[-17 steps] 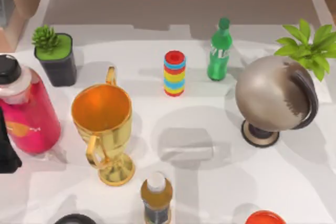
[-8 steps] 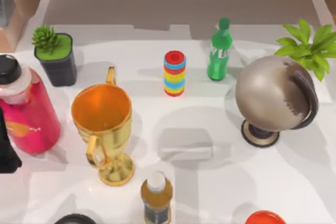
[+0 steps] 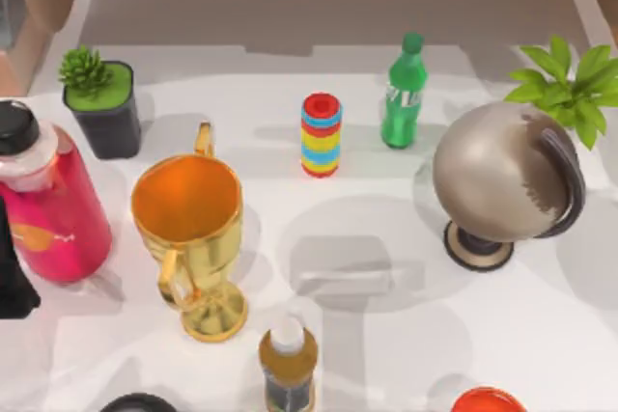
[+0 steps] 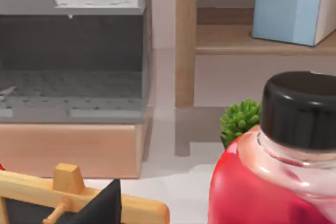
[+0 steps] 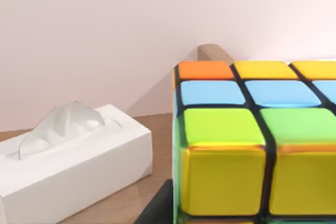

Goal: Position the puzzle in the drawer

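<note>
"So where was the puzzle?"

"Up off the table point(image 3: 406, 344). The Rubik's cube point(image 5: 247, 145) sat right before the right wrist camera, with the right gripper point(image 5: 247, 205) pinching it; one dark finger point(image 5: 157, 212) lay against its yellow side. Beyond it were a white tissue box point(image 5: 73, 156) and the wooden shelf point(image 5: 134, 195) it stood on."

"Why carry it so high?"

"I'd judge it was to clear the clutter: a gold trophy cup point(image 3: 188, 238), a globe point(image 3: 502, 185), a green soda bottle point(image 3: 403, 94) and a stack of coloured rings point(image 3: 321, 135) crowded the middle of the table."

"And the drawer?"

"Open. The left wrist view showed the drawer point(image 4: 73, 95) with its grey floor bare above a wooden front, ready to take the cube, just beyond a red bottle point(image 4: 273, 182) with a black cap."

"Was the left arm helping?"

"Hardly. The left gripper point(image 3: 12, 282) was parked at the table's left edge, just beside that bottle. Whether it was spread or closed, I could not tell."

"What remained?"

"By my reading, the carry across to the drawer and the release."
</note>
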Available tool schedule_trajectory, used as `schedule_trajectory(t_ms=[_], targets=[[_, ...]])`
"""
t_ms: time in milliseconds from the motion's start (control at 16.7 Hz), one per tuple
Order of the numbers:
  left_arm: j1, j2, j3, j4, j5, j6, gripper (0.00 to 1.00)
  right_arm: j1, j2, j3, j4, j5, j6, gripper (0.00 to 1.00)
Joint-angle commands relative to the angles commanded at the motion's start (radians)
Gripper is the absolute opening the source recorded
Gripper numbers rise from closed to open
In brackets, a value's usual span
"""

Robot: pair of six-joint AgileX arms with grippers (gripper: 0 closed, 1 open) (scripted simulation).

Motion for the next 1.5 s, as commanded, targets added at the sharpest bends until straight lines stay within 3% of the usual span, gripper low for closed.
schedule_trajectory(t_ms=[360, 780, 1140, 1500], targets=[[0.0, 0.0, 0.0, 0.0, 0.0, 0.0, 1.0, -0.343, 0.017, 0.207, -0.504, -0.103, -0.071, 0.0], [0.0, 0.0, 0.0, 0.0, 0.0, 0.0, 1.0, -0.584, 0.38, 0.307, -0.962, -0.347, -0.268, 0.0], [0.0, 0.0, 0.0, 0.0, 0.0, 0.0, 1.0, -0.622, 0.669, 0.315, -1.085, -0.516, -0.383, 0.0], [0.0, 0.0, 0.0, 0.0, 0.0, 0.0, 1.0, -0.62, 0.693, 0.315, -1.086, -0.532, -0.392, 0.0]])
